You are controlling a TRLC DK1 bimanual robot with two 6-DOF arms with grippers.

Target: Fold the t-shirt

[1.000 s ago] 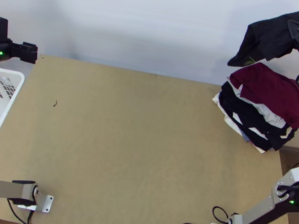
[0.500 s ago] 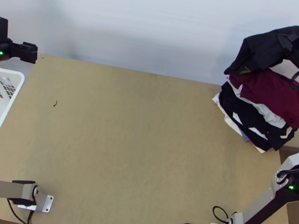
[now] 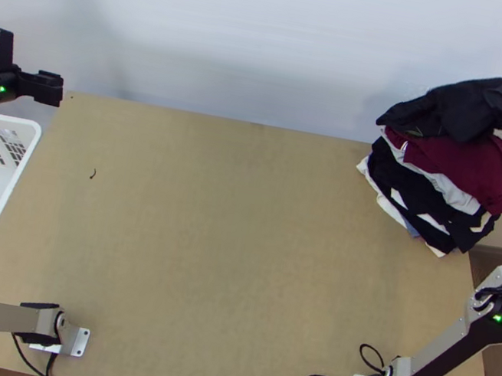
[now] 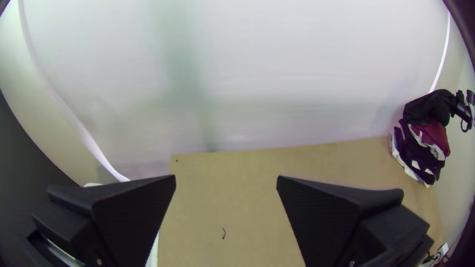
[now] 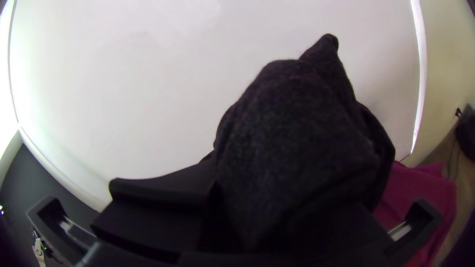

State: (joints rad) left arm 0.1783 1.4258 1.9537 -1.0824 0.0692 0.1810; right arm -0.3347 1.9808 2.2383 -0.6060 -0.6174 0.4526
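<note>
Gripping bunched black t-shirt (image 3: 452,107) with right fingers (image 5: 158,193), resting it on clothes stack (image 3: 480,166). Seemingly nearing completion, awaiting release and perhaps straightening. Holding left fingers (image 4: 131,212) apart.

A white rectangular plastic basket (image 3: 2,199) stands beside the left edge of the flat tan wooden surface (image 3: 229,223). At the surface's far right corner lies a black-and-white fabric stack (image 3: 423,189), under a folded maroon cloth (image 3: 491,174); over that cloth's far part, a bunched black cloth (image 3: 431,112), in the right end effector (image 3: 498,99).
</note>
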